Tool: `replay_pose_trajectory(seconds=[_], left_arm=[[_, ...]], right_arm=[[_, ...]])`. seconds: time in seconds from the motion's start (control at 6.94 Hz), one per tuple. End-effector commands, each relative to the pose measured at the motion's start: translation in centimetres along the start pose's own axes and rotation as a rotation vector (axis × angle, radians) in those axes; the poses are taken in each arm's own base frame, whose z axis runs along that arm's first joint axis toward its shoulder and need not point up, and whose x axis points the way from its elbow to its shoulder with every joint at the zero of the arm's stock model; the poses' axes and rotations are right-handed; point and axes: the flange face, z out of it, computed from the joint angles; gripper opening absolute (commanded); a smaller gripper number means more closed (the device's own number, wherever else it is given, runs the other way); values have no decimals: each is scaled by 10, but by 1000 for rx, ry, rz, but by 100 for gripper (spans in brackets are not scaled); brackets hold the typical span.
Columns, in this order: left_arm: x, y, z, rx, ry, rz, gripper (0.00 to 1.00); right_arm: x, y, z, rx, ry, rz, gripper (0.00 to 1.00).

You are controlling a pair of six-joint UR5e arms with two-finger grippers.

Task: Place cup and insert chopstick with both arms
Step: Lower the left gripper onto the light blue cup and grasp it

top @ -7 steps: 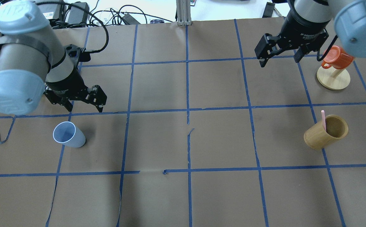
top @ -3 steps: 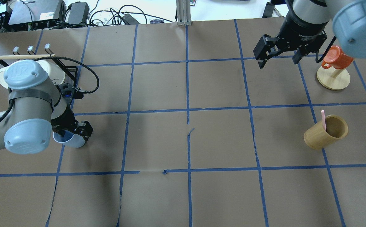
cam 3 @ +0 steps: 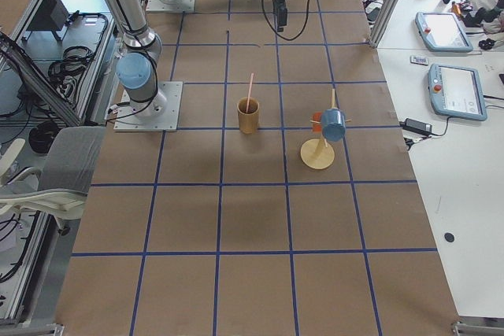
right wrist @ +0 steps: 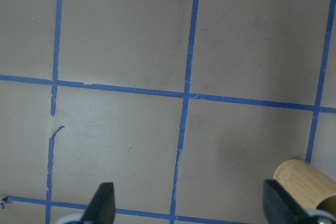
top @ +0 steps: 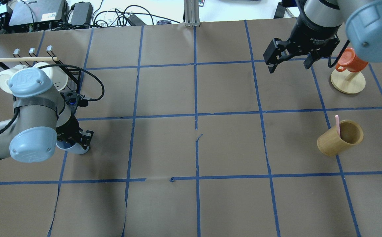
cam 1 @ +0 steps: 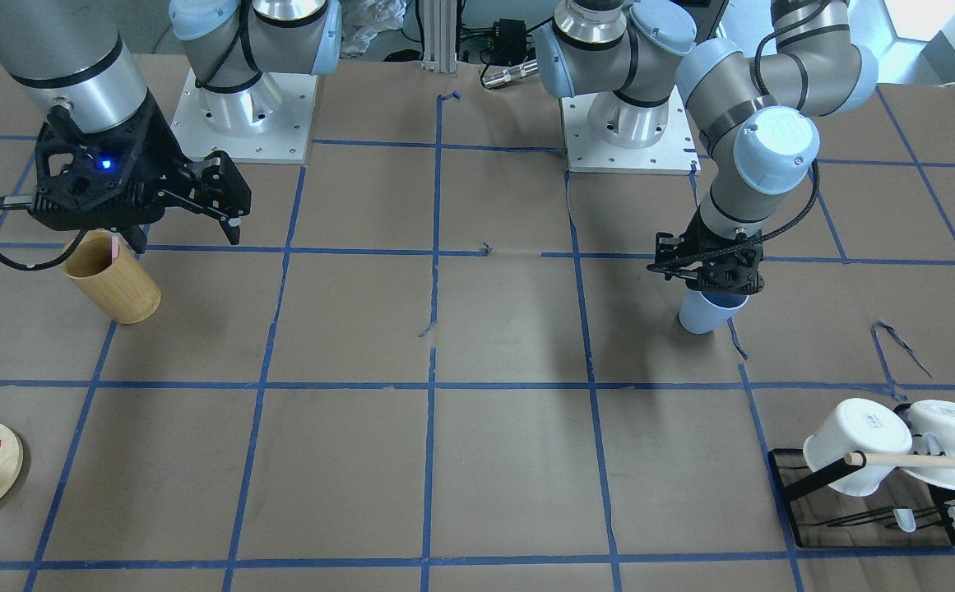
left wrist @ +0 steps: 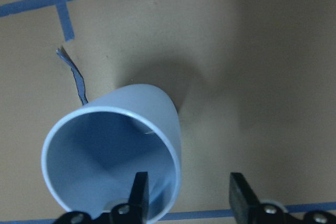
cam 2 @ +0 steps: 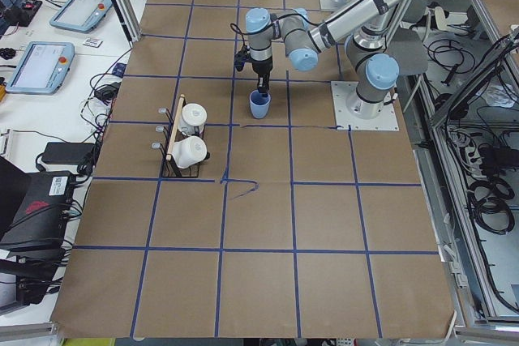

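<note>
Cup rack (top: 23,59) near left hand (top: 75,140); table (top: 194,98) middle open.

A bamboo holder (cam 3: 249,120) and a wooden stand (cam 3: 318,155) are seen on taped paper (cam 3: 252,226).
A pink chopstick (cam 3: 250,88) is stood in the bamboo holder; a blue cup (cam 3: 333,125) is hung on the wooden stand.

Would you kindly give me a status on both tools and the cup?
Left tool open, straddling blue cup rim, one finger inside. Right tool open, empty, above table. Pink chopstick in bamboo holder. No obstruction seen.
</note>
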Motion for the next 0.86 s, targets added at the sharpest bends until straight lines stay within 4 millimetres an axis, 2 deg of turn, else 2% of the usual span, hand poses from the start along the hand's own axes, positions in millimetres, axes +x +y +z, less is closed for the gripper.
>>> replay_pose_trajectory(seconds=[0.0,0.14,0.29,0.43,0.72], left_arm=[[-5,-8,-9,65,-26,-21,0],[-2,-18,-23,101,-38,-58,0],[18,-29,-39,134,-25,-159,0],[67,-41,-66,180,-12,-194,0],[165,-66,-105,188,112,-318,0]], right_arm=[[0,1,-1,2,5,0,100],[0,1,-1,0,4,0,100],[0,1,-1,1,2,2,100],[0,1,0,-1,2,2,100],[0,0,2,-5,1,3,100]])
